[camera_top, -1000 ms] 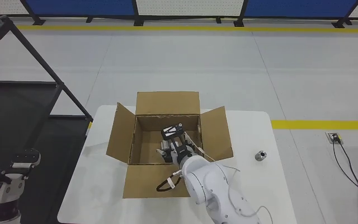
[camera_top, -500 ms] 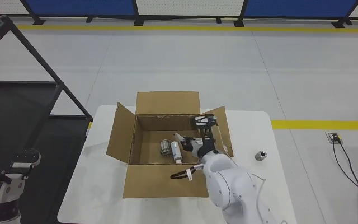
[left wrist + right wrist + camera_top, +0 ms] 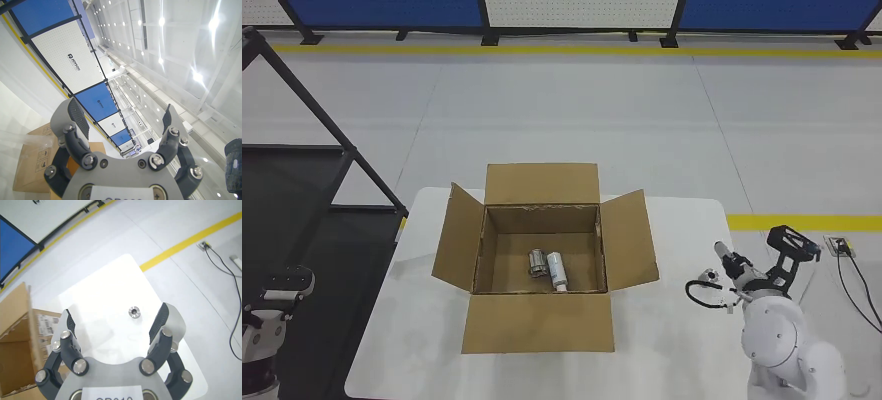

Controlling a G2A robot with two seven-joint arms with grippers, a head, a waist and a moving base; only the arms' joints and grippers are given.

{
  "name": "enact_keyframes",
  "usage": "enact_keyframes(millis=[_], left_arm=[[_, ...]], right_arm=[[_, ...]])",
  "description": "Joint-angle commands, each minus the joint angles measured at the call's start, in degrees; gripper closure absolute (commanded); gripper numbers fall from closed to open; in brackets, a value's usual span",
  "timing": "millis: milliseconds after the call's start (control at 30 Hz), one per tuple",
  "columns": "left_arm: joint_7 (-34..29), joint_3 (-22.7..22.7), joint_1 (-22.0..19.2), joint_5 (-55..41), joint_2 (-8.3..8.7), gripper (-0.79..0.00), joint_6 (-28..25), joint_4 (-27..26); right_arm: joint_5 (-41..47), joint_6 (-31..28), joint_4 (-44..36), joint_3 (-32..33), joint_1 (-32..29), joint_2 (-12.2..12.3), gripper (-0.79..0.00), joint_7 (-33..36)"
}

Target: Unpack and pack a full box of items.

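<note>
Presently the left gripper [image 3: 121,107] points up toward the hall ceiling, its jaws spread wide with nothing between them. The brown cardboard box [image 3: 540,185] lies below and behind those jaws. I judge this arm is parked clear so that the other has free room over the box.

The box stands mid-way along the white tabletop [image 3: 672,340] with all four flaps folded outward, which leaves its mouth open for reaching in. On its floor a small silver metal cylinder [image 3: 536,263] and a white cylindrical bottle [image 3: 558,270] lie just beside each other, well apart from either pair of jaws. With these two already inside, packing looks only partly done.

Farther right, a small silver metal ring-shaped part [image 3: 134,312] with a dark centre hole sits alone on the bare tabletop, beyond the box's right flap. That spot probably keeps pieces not yet packed from crowding the box.

The right gripper [image 3: 115,308] hangs above the tabletop's right side, jaws wide and empty. The ring-shaped part lies ahead of them, roughly in line with their gap but not between the pads. Such a stance suits lining up a pick.
</note>
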Motion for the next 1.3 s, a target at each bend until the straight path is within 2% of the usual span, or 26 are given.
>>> enact_keyframes(millis=[0,167,400,433,467,567,633,667,833,1100,1167,1233,1267], left_arm=[[0.00,0.00,0.00,0.00,0.00,-0.785,0.00,0.00],[0.00,0.00,0.00,0.00,0.00,-0.785,0.00,0.00],[0.00,0.00,0.00,0.00,0.00,-0.785,0.00,0.00],[0.00,0.00,0.00,0.00,0.00,-0.785,0.00,0.00],[0.00,0.00,0.00,0.00,0.00,-0.785,0.00,0.00],[0.00,0.00,0.00,0.00,0.00,-0.785,0.00,0.00],[0.00,0.00,0.00,0.00,0.00,-0.785,0.00,0.00],[0.00,0.00,0.00,0.00,0.00,-0.785,0.00,0.00],[0.00,0.00,0.00,0.00,0.00,-0.785,0.00,0.00],[0.00,0.00,0.00,0.00,0.00,-0.785,0.00,0.00],[0.00,0.00,0.00,0.00,0.00,-0.785,0.00,0.00],[0.00,0.00,0.00,0.00,0.00,-0.785,0.00,0.00],[0.00,0.00,0.00,0.00,0.00,-0.785,0.00,0.00]], right_arm=[[-0.70,-1.20,7.61,0.93,3.71,0.38,-0.785,3.68],[-2.71,-3.63,21.25,0.53,11.39,1.04,-0.785,7.18],[-5.15,-4.27,33.82,-0.78,18.70,1.56,-0.785,9.57],[-5.26,-4.39,35.16,-0.69,19.46,1.66,-0.760,9.48],[-5.53,-4.16,36.43,-0.66,20.11,1.73,-0.643,9.21],[-4.08,-3.43,39.76,-0.08,21.76,1.85,-0.576,8.08],[-2.90,-3.80,41.62,0.54,22.45,2.00,-0.419,7.36],[-2.54,-3.95,42.43,0.77,22.72,2.08,-0.388,7.12],[-1.71,-4.50,44.45,0.67,23.47,2.36,-0.397,7.24],[-0.69,-3.68,45.70,-0.22,23.90,2.56,-0.354,7.19],[-0.39,-3.53,45.90,-0.29,23.98,2.64,-0.246,7.19],[0.22,-3.32,45.32,-0.14,23.86,2.72,-0.034,6.76],[0.67,-3.24,44.69,-0.04,23.63,2.75,0.000,6.51]])
